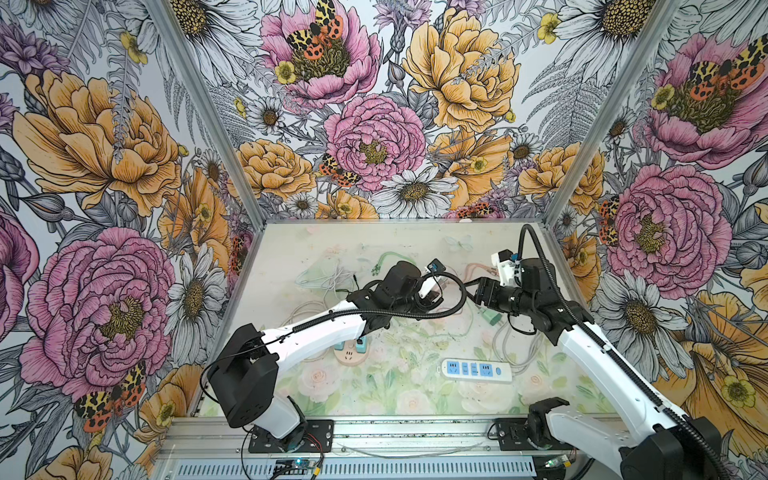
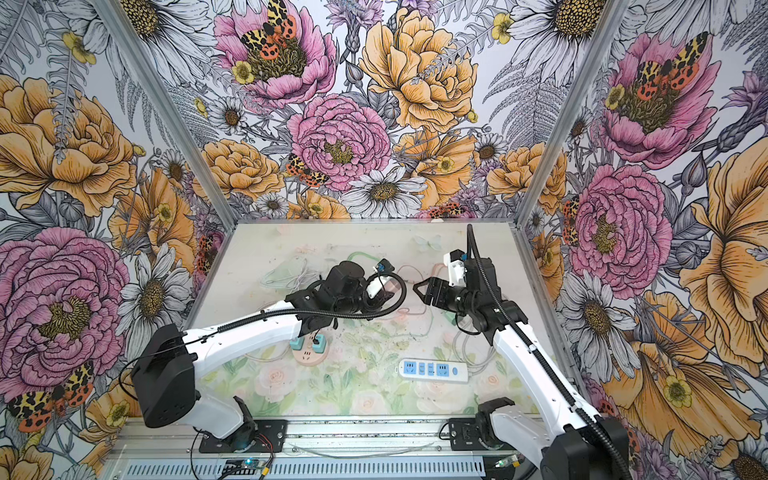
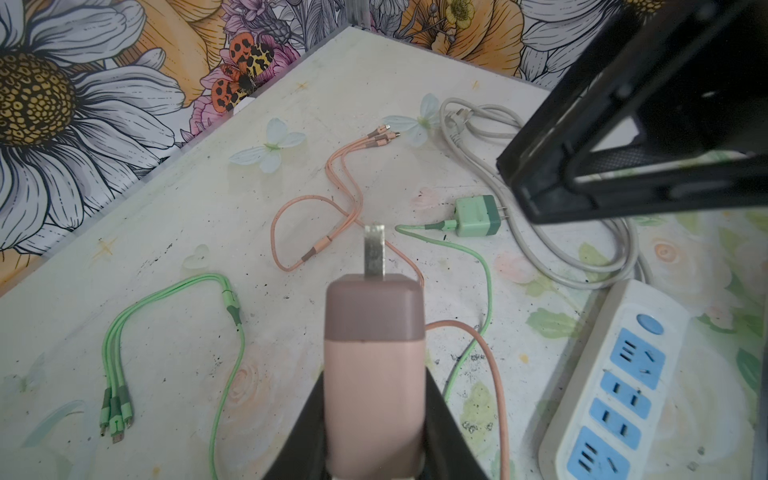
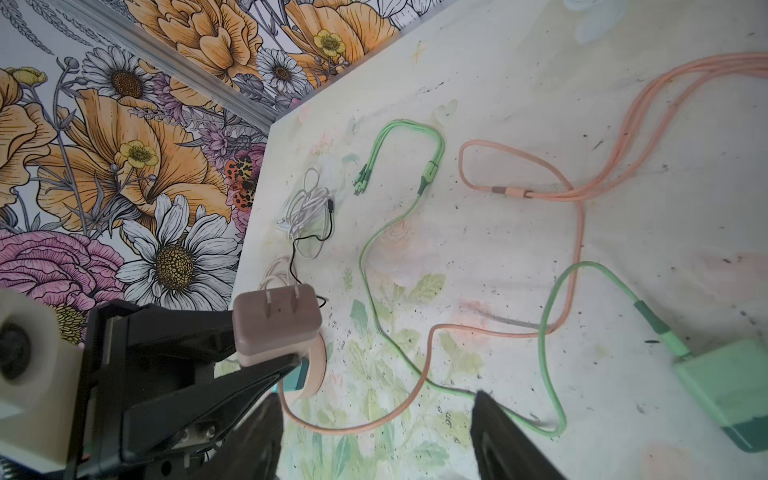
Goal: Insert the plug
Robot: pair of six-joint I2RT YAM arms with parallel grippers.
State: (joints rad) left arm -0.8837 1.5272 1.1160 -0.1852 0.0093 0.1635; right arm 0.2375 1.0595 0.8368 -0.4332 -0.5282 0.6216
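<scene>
Grips the pink plug (image 3: pixel 374 316) in the left hand (image 3: pixel 374 386), lifted off the surface (image 1: pixel 374 249), prongs toward the right hand (image 4: pixel 376 399). Spreads that hand wide, empty, above the cables.

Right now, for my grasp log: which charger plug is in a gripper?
The pink plug, clamped in the left gripper; the green plug lies loose on the table.
</scene>
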